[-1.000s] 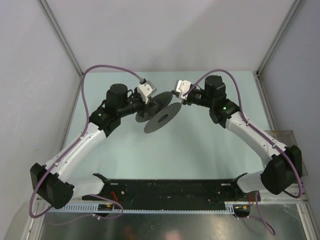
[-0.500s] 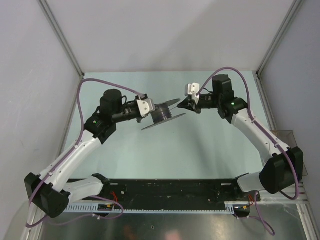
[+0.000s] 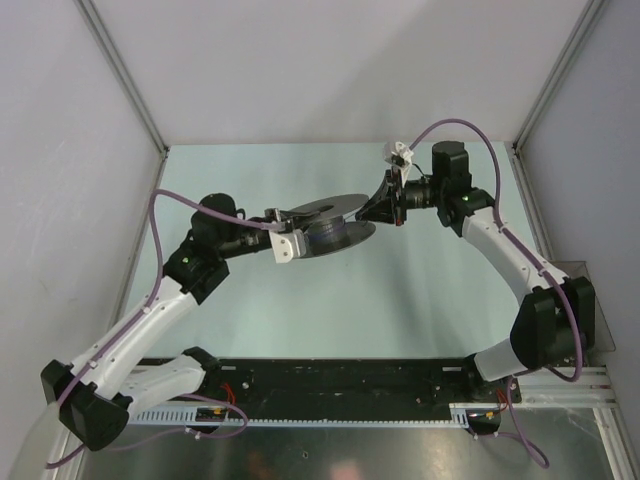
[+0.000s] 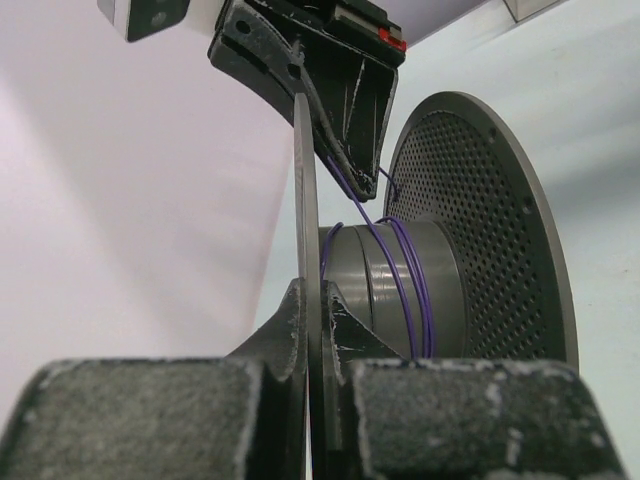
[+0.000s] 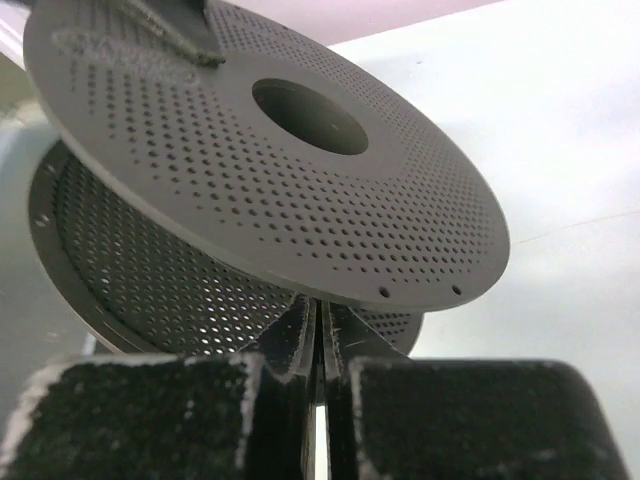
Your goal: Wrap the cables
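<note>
A dark grey perforated spool [image 3: 325, 222] hangs above the table, its flanges lying nearly level in the top view. My left gripper [image 3: 303, 228] is shut on the edge of one flange [image 4: 306, 200], which stands as a thin plate between its jaws [image 4: 318, 320]. The cable [image 4: 404, 285], a thin purple wire, makes a few turns round the spool's core [image 4: 380, 290] and runs up to my right gripper [image 4: 352, 165]. The right gripper [image 3: 368, 213] sits just right of the spool, shut on the cable. In the right wrist view its jaws [image 5: 318, 325] are pressed together under the spool's flange [image 5: 270, 170]; the cable is not visible there.
The pale green table [image 3: 400, 290] lies below both arms. A black rail [image 3: 340, 380] runs along the near edge. Grey walls with metal posts [image 3: 125, 80] close in the back and sides. A clear panel [image 3: 570, 275] stands at the right.
The spool has turned from a diagonal slant to a slighter one in the top view. The left gripper has risen a little; the right gripper has turned and come slightly lower.
</note>
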`<action>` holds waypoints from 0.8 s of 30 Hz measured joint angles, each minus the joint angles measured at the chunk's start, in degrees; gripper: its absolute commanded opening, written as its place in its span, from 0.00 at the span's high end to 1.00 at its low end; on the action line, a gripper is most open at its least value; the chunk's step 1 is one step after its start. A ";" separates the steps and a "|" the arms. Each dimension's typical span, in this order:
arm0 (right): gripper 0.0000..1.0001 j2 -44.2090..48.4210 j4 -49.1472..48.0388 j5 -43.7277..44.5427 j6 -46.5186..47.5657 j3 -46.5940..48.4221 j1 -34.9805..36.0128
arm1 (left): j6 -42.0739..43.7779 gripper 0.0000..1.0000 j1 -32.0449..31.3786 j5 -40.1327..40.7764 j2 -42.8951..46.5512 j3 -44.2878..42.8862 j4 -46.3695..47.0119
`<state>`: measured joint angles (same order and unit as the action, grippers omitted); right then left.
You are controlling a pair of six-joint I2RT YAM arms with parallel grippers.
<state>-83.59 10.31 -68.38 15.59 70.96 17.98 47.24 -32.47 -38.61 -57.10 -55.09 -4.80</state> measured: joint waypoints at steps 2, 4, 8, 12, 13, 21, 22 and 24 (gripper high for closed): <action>1.00 -1.16 -1.99 -1.46 -5.18 0.00 -0.55 | 1.16 1.00 -0.26 0.44 0.15 0.92 1.07; 1.00 -2.16 -4.26 -2.69 -10.86 0.00 -1.05 | 2.01 1.00 -0.57 0.72 0.15 1.57 2.01; 1.00 -3.26 -10.71 -3.76 -22.08 -1.16 -1.62 | 3.30 1.00 -1.38 1.29 0.28 2.75 4.59; 1.00 -4.24 -18.38 -3.61 -34.75 -3.43 -2.01 | 3.34 1.00 -2.38 3.34 0.42 3.91 6.93; 1.00 -4.37 -19.56 -3.48 -37.11 -3.85 -2.05 | 3.28 1.00 -2.56 3.91 0.44 4.07 7.17; 1.00 -2.47 -19.10 -0.81 -35.85 -4.59 -2.36 | 4.09 1.00 -2.99 6.03 0.50 5.14 8.98; 1.00 -1.53 -18.05 -0.22 -34.18 -4.63 -2.49 | 4.28 1.00 -3.04 6.43 0.50 5.18 9.25; 1.00 0.55 -16.70 0.70 -30.97 -4.74 -2.80 | 4.26 1.00 -3.32 7.21 0.50 5.16 10.23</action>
<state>-83.05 -6.39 -67.68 -15.38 66.22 15.18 51.51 -35.79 -31.40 -56.60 -49.93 5.43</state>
